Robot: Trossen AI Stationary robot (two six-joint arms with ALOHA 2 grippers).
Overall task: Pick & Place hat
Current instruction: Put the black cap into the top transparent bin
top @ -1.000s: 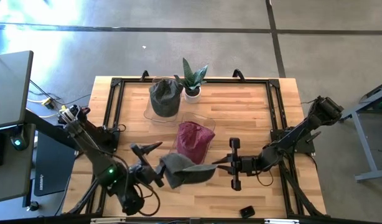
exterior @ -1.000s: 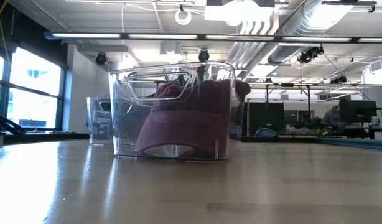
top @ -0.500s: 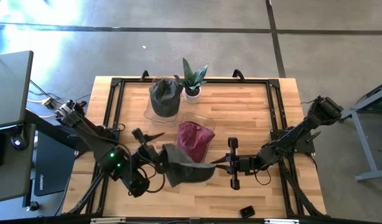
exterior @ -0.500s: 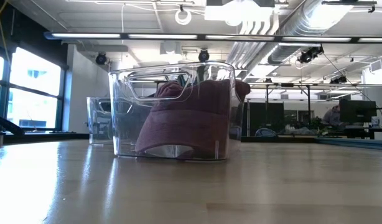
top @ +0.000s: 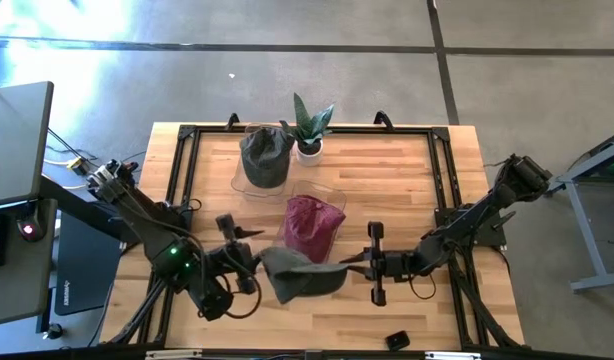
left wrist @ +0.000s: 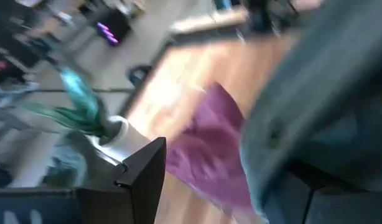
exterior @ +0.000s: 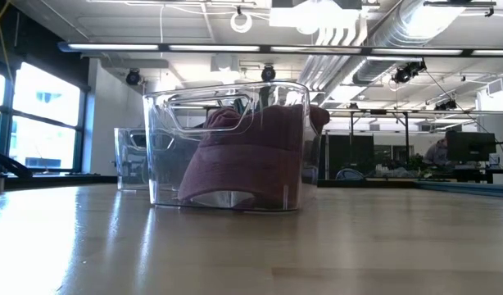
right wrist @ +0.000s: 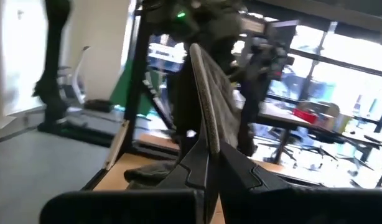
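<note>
A grey hat (top: 302, 272) hangs above the table's near middle, between my two grippers. My right gripper (top: 349, 265) is shut on its brim, on the hat's right. On its left, my left gripper (top: 245, 255) stands open at the crown end, its fingers wide apart in the left wrist view (left wrist: 234, 180). A maroon hat (top: 312, 222) lies in a clear bin (exterior: 235, 106) just beyond. The low view shows neither gripper nor the grey hat. My left gripper has the grey hat's crown (left wrist: 315, 124) lying over one finger (left wrist: 331, 199). The other finger (left wrist: 141, 177) stands free beside it. Whether that first finger is inside the crown cannot be told. My right gripper pinches the grey hat's brim edge (right wrist: 203, 134) between its two fingers, coming about level from the table's right. The hat stands on edge beyond the fingertips, lifted clear of the table.
A second clear bin holding a grey hat (top: 267, 155) stands at the far side, next to a potted plant (top: 309, 128). A small black object (top: 397, 340) lies near the front edge at the right. A black frame (top: 442, 170) borders the table.
My left gripper has moved toward the table's far edge and closer to the grey hat, rolling at the wrist as it went. The hat's crown end has shifted slightly to the right; its brim stays in my right gripper.
</note>
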